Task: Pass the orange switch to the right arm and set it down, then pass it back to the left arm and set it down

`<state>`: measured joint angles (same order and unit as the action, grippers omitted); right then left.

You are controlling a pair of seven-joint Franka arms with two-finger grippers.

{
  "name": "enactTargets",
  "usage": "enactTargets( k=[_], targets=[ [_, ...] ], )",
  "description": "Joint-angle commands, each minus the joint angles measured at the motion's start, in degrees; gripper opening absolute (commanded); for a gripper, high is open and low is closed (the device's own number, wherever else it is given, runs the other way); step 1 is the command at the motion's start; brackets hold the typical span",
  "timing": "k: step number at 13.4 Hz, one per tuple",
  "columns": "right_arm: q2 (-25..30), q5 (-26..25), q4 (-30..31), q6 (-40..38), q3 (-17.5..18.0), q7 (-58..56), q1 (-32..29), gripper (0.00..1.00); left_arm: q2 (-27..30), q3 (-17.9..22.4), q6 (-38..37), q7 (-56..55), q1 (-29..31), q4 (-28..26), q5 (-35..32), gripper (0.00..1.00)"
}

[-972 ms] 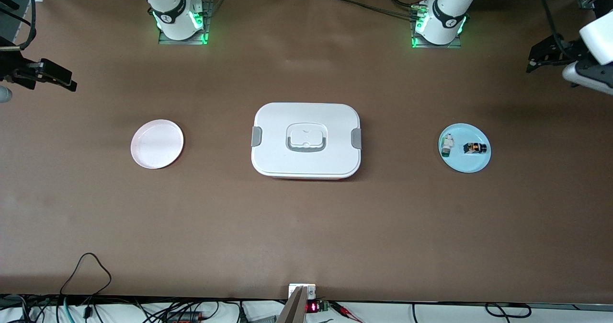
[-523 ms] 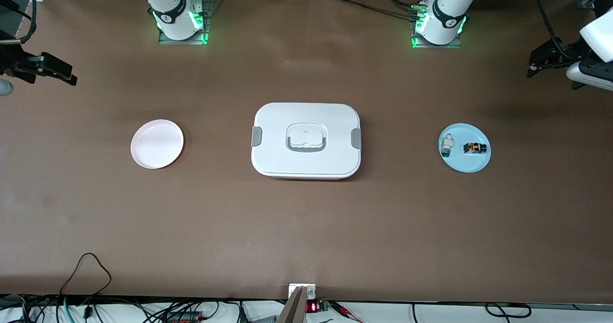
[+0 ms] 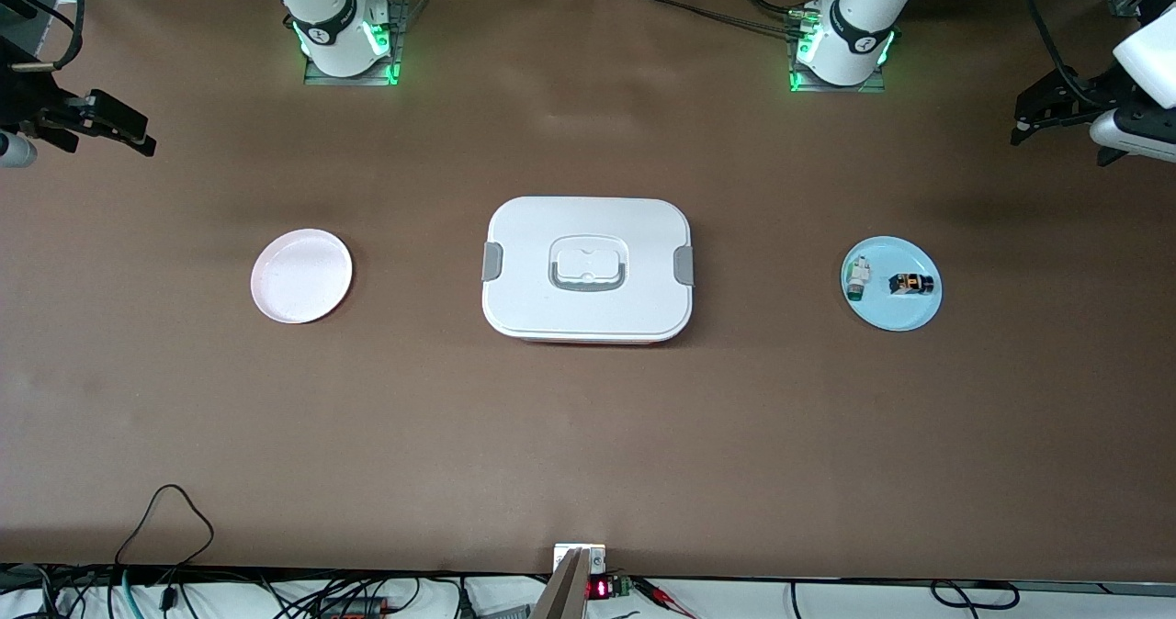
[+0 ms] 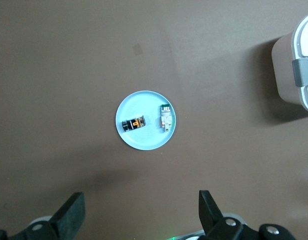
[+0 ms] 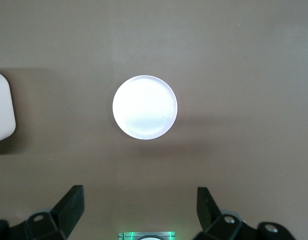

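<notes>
The orange switch (image 3: 911,283) lies on its side on a light blue plate (image 3: 910,318) toward the left arm's end of the brown tabletop (image 3: 588,435), just beside a small white-and-green part (image 3: 858,278) that shares the plate; the two do not touch. In the left wrist view the same switch (image 4: 134,123) and part (image 4: 165,117) show on the plate (image 4: 144,142), with the switch's black body and orange band plain to see. The box (image 3: 588,268) sits in the middle of the tabletop, lid on and grey clips at both ends, between the blue plate and a pale pink plate (image 3: 301,275) toward the right arm's end, well apart from both. The left pincer (image 3: 1034,114) hangs up in the air over the left arm's end of the tabletop, spread wide and holding nothing; its black fingers (image 4: 71,212) stand far apart in its wrist view. The right pincer (image 3: 115,128) hangs over the right arm's end of the tabletop, likewise spread wide with nothing between its fingers (image 5: 71,202), and its wrist camera looks down on the pink plate (image 5: 145,107) and a corner of the box (image 5: 3,112).
</notes>
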<state>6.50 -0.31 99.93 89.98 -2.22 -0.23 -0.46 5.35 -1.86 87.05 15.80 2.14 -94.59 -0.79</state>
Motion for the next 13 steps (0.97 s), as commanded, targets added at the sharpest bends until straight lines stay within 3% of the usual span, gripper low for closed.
enactTargets(
  k=[1, 13],
  targets=[
    [-0.78, -0.57, -2.44, -0.50, 0.03, -0.39, 0.64, 1.00, -3.14, -0.69, -0.21, -1.12, 0.76, 4.32, 1.49, 1.00],
    [-0.88, -0.13, -4.92, -4.55, 0.20, -0.65, 0.73, 1.00, -5.79, -1.04, -2.94, -1.03, 0.23, 8.28, 1.14, 1.00]
  ],
)
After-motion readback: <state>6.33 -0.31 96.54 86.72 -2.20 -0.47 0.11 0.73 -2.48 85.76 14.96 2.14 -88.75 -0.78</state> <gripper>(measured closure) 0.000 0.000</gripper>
